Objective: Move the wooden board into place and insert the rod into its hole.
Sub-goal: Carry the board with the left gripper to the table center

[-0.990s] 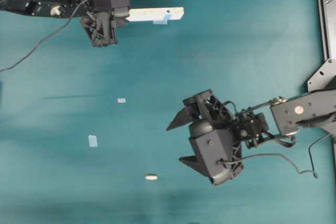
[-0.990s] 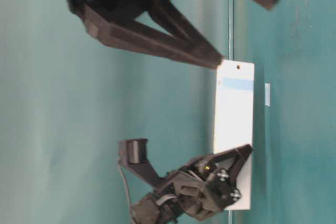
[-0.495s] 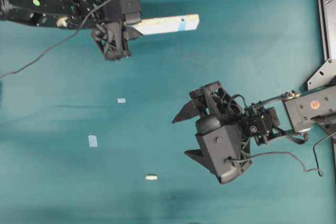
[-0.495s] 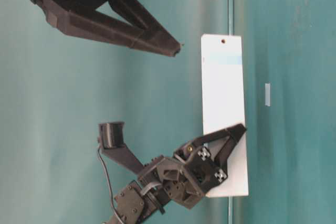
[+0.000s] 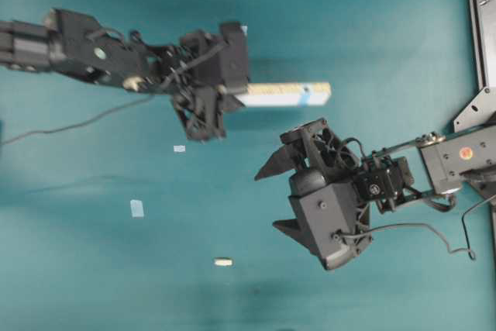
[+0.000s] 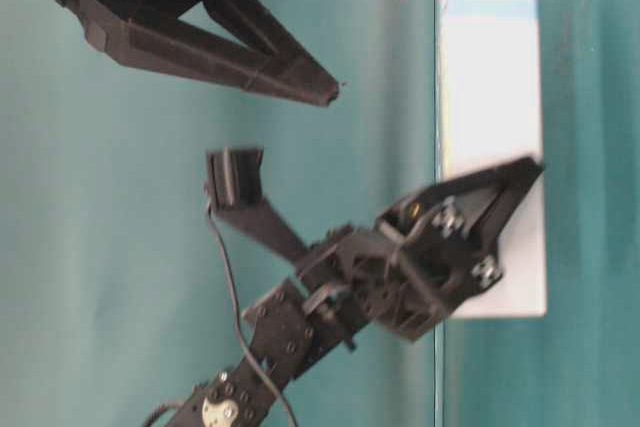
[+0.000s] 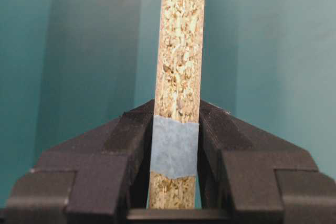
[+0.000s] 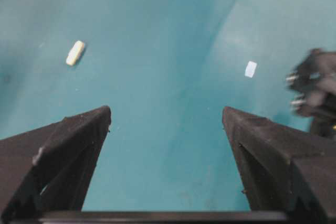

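Teal tabletop (image 5: 372, 52) fills every view, with a dark metal frame (image 5: 479, 21) along the right edge of the overhead. We see the left arm (image 5: 85, 50) reaching in from the left, and the right arm (image 5: 457, 164) coming in from the right, its wrist hanging over the centre-right area. Left gripper (image 7: 176, 129) has its fingers (image 7: 128, 135) clenched on the wooden board (image 5: 285, 94), gripping it across the thickness at one end, right on a light-blue tape band; the chipboard edge faces the left wrist camera. Board is off the tabletop and sticks out to the right of the gripper in the overhead, blue patch near its free end, just above the right gripper. Right gripper (image 8: 167, 121) has its fingers (image 8: 73, 140) spread wide, nothing between them. Rod (image 5: 223, 262) lies flat on the tabletop at lower centre, well apart from both grippers. Two small pale-blue tape squares (image 5: 137, 208) sit on the tabletop to the left of the right gripper.
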Tool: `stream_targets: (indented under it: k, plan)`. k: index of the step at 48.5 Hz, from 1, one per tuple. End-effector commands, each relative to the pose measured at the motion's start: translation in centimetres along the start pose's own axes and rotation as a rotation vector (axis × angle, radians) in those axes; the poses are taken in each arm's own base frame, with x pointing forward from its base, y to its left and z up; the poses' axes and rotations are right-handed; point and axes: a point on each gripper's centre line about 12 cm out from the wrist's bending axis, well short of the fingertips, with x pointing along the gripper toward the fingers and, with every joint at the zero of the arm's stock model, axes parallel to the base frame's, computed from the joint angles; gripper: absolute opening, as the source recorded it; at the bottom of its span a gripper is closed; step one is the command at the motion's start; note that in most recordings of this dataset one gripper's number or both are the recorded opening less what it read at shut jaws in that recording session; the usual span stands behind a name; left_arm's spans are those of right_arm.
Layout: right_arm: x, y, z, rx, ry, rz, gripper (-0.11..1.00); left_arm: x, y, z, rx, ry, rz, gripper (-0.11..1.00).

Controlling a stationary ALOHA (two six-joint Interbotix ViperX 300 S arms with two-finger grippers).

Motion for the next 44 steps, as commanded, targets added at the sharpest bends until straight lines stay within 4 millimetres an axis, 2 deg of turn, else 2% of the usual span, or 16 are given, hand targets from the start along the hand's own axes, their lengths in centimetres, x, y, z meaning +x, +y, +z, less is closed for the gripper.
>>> stream_targets:
  k: [1,16,22,32,44]
  plan:
    - [-1.2,-0.3,1.3,0.005,-0.050,-0.005,0.99,0.0,-1.0,2.7,-0.005,-0.069,-0.013,0.22]
    - [-1.2,-0.3,1.4,0.006,-0.052,-0.006,0.99,3.6,-5.2,4.5,-0.041,-0.096,-0.076,0.22]
    - [-1.2,-0.3,1.3,0.006,-0.050,-0.006,0.99,4.5,-6.0,5.1,-0.033,-0.114,-0.087,0.22]
    - [-1.2,-0.3,1.4,0.006,-0.053,-0.006,0.99,6.1,-6.2,5.7,-0.030,-0.141,-0.087,0.22]
    - [-1.2,-0.3,1.4,0.006,-0.052,-0.006,0.99,7.1,-6.3,6.4,-0.027,-0.155,-0.088,0.22]
